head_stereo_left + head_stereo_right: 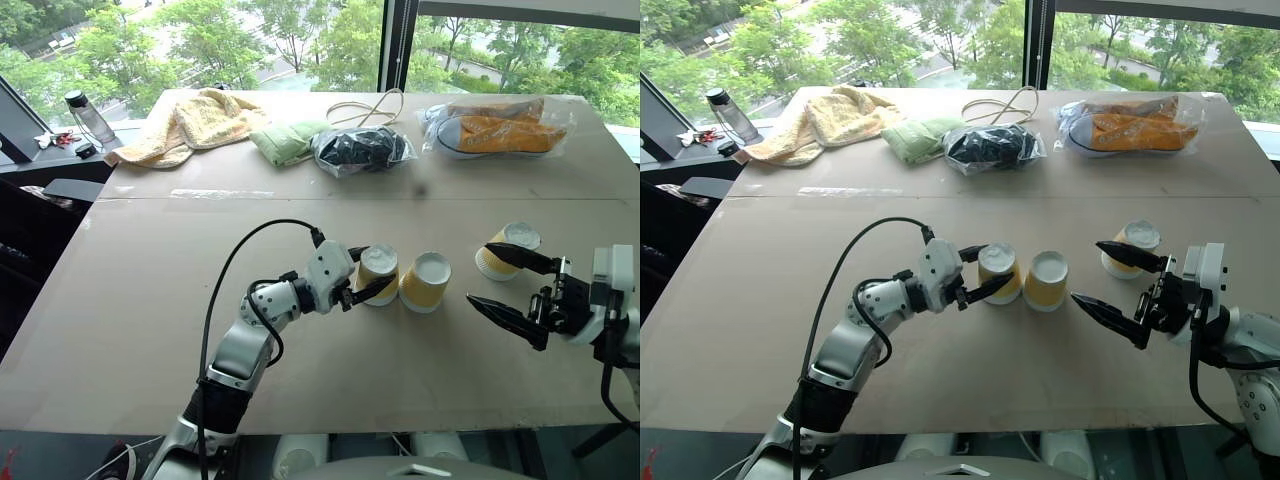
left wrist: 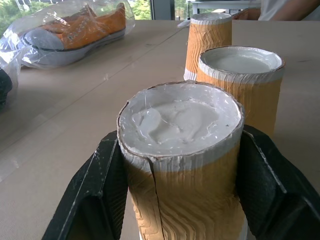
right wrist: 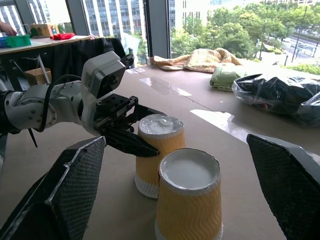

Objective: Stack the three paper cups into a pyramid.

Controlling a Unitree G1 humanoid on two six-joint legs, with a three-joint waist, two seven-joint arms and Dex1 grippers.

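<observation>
While my left gripper (image 1: pixel 366 279) clamps the left cup (image 1: pixel 378 274) between its fingers, that cup stands upside down on the table (image 1: pixel 150 300), just beside the middle cup (image 1: pixel 426 281), also inverted. My right gripper (image 1: pixel 505 283) hangs spread wide and empty, near the third cup (image 1: pixel 503 252), which stands apart to the right.

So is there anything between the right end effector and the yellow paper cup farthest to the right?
Nothing visible. The open right end effector has its upper finger already reaching beside the third yellow ribbed paper cup, with only bare cardboard tabletop around it. The other two cups stand off to its left.
</observation>
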